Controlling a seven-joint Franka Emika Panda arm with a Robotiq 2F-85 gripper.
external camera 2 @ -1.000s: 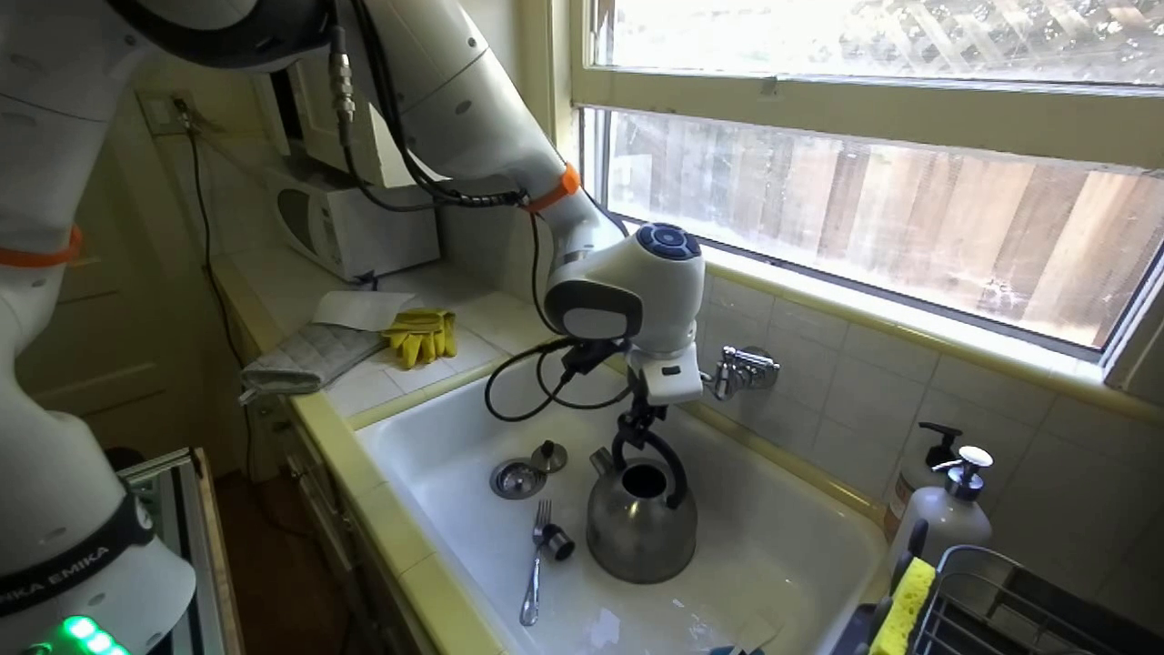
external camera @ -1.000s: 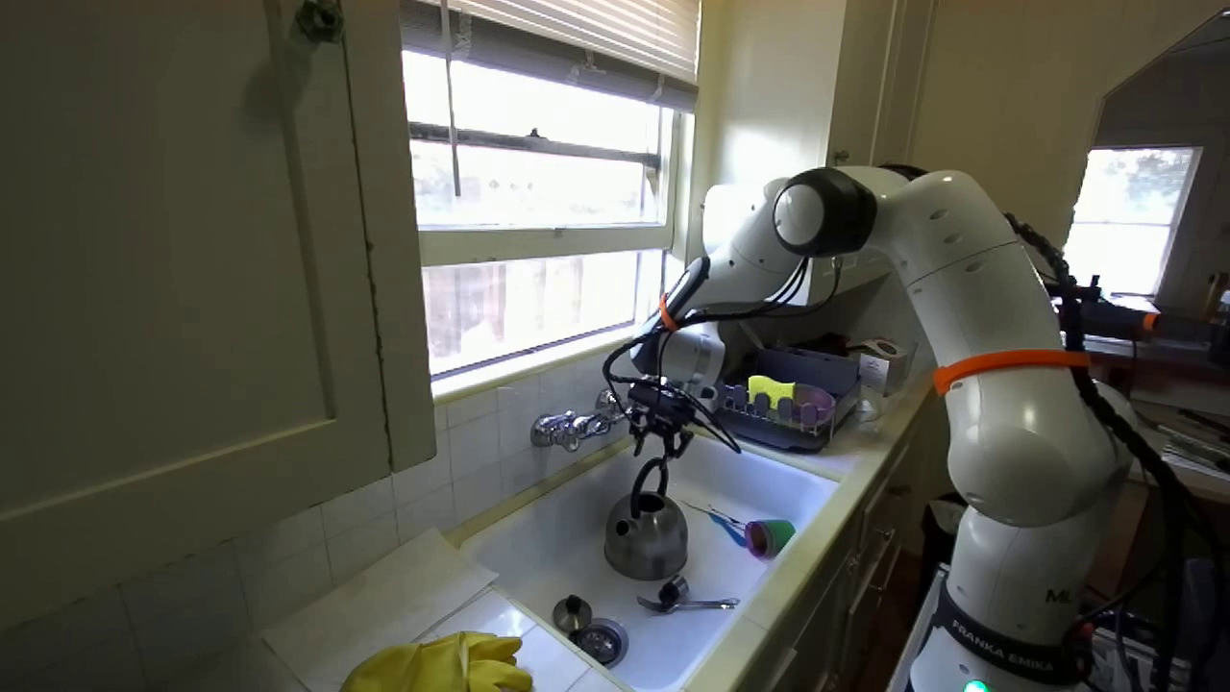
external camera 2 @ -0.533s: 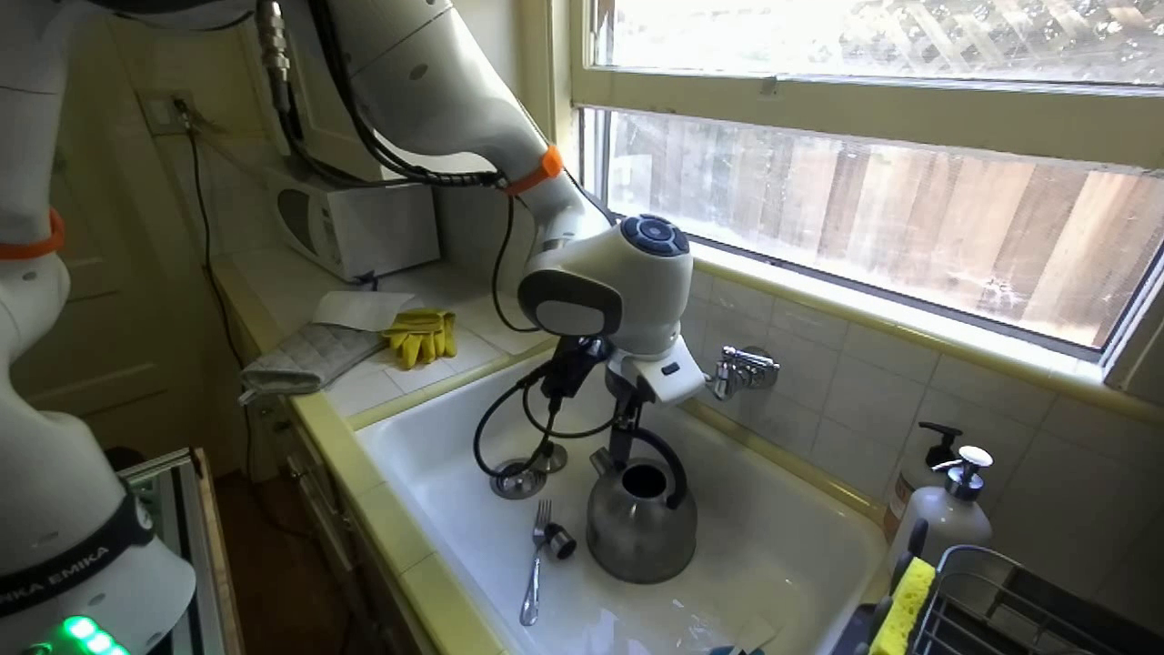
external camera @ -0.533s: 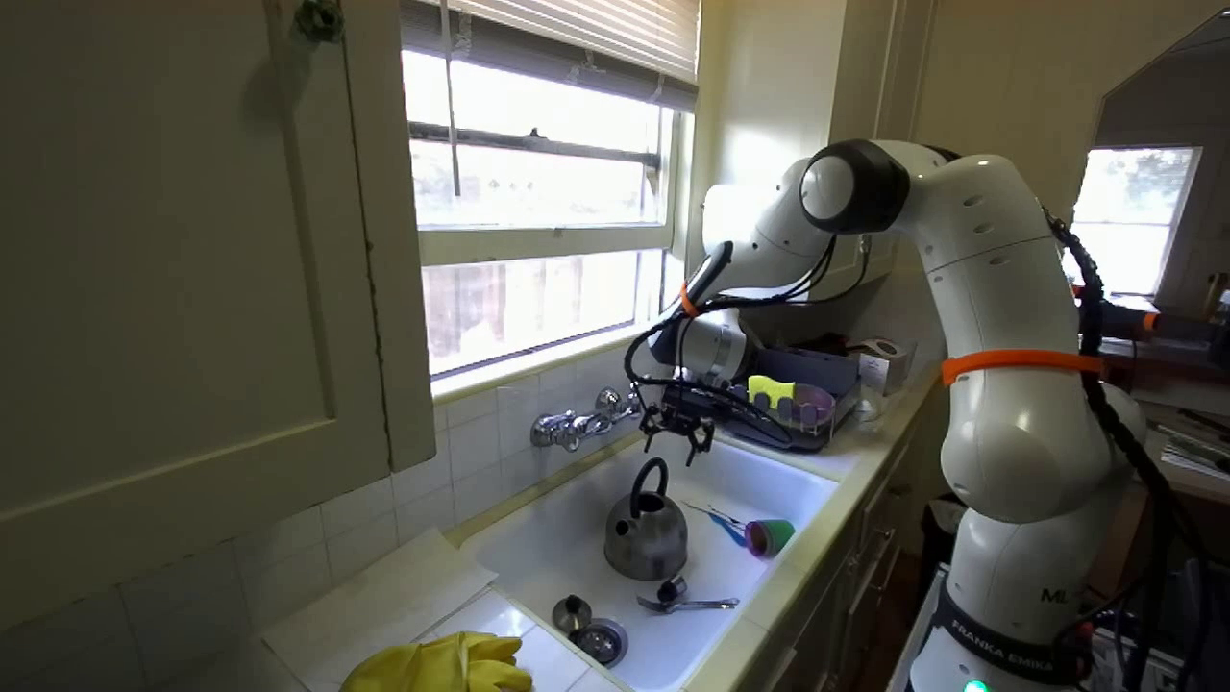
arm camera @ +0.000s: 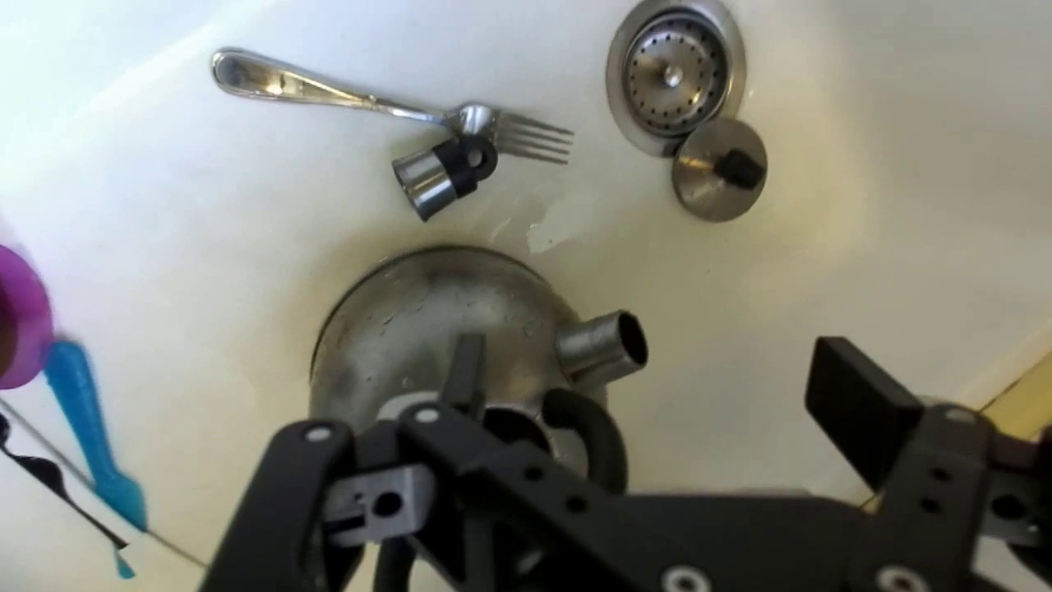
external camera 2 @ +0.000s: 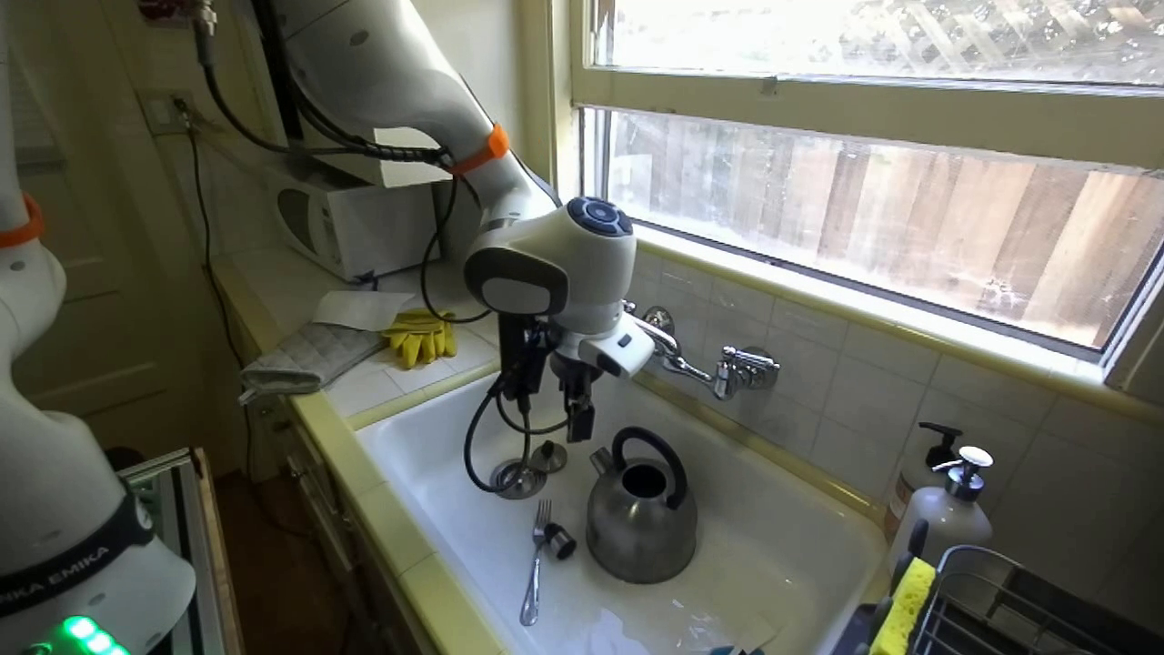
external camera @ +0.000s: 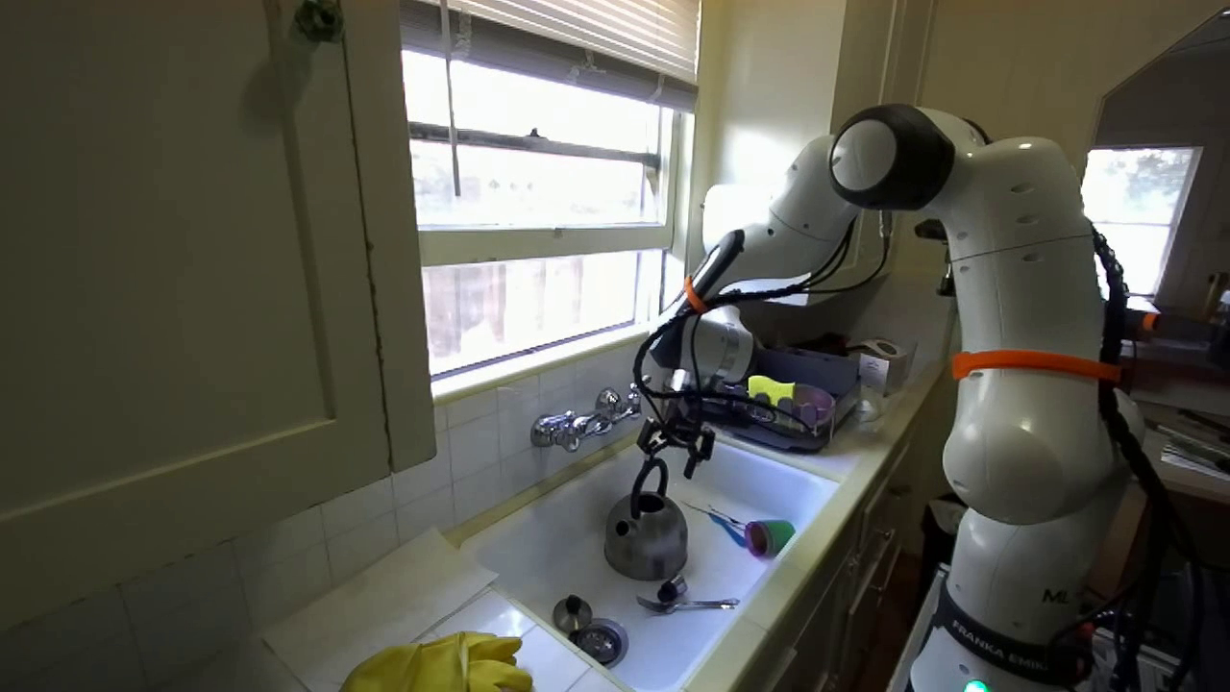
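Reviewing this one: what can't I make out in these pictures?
Kettle contents: the opening is dark in both exterior views, and the open gripper partly covers it in the wrist view.
Cup interior: cut off by the left edge in the wrist view, too small in an exterior view.
Black-pump bottle label: blurred in an exterior view, partly behind the white-pump bottle.

In exterior view, round metal kettle [external camera 2: 641,535] in rectangular sink [external camera 2: 773,537]; slender metal fork [external camera 2: 533,582] left, cylindrical metal cap [external camera 2: 560,543] between.
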